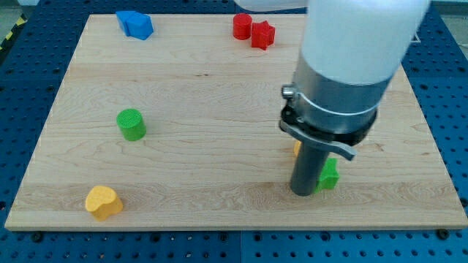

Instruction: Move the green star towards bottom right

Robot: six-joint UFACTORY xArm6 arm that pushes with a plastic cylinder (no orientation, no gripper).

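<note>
The green star (329, 175) lies near the board's bottom right, partly hidden behind my rod. My tip (303, 191) rests on the wooden board (219, 95), touching the star's left side. A small yellow block (297, 148) peeks out just left of the rod, above the tip.
A green cylinder (131, 124) stands at the left. A yellow heart-shaped block (103, 202) lies at the bottom left. Two blue blocks (134, 24) sit at the top left. A red cylinder (242, 26) and a red star (262, 34) sit at the top centre.
</note>
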